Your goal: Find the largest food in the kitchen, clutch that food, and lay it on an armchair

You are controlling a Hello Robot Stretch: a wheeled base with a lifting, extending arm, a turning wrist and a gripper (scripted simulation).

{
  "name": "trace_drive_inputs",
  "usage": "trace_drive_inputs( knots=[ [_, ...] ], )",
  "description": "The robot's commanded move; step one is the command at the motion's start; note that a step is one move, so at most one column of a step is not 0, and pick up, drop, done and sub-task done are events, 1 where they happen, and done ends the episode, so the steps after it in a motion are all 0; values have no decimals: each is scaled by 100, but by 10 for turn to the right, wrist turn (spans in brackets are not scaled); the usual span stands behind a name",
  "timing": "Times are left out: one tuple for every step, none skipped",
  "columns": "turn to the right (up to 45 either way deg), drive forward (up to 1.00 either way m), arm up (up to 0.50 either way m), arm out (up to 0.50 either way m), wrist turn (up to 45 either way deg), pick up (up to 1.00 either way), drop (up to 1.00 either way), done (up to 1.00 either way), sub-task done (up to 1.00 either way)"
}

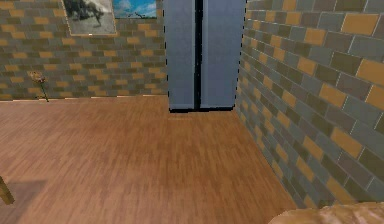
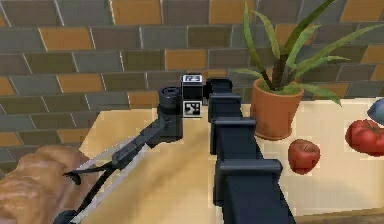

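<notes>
– Floor of brown wood planks across the forward view?
– Yes, running up to brick walls at the back and along the right.
– And at the middle of the far end?
– Tall grey-blue fridge with two doors, set in the corner between the two walls. Left of it, two framed pictures high on the back wall. Low by that wall at the far left, a small thin thing, too small to name.
– Any sign of the task's food there?
– Tan crusty end of the loaf of bread, cut by the bottom right corner.
– And out to the arm side?
– Pale wooden table against more brickwork, the loaf of bread held clear of it at the bottom left. Dark square arm rising from the bottom edge, two white marker squares at its far end. Left of them the gripper, dark body uppermost, thin fingers slanting down-left to the loaf's right end.
– Grasping the loaf?
– Yes: loaf held clear of the table right at the fingertips.
– Rest of the table?
– Terracotta pot with a long-leaved green plant just right of the arm's far end; red apple in front of the pot, larger red fruit toward the right edge, a scrap of something blue cut by that edge.
</notes>
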Motion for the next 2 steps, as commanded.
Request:
trace_drive_inputs(
  knots=[
    [0,0,0,0,-150,0,0,0,0],
    [0,0,0,-20,0,0,0,0,0]
  ],
)
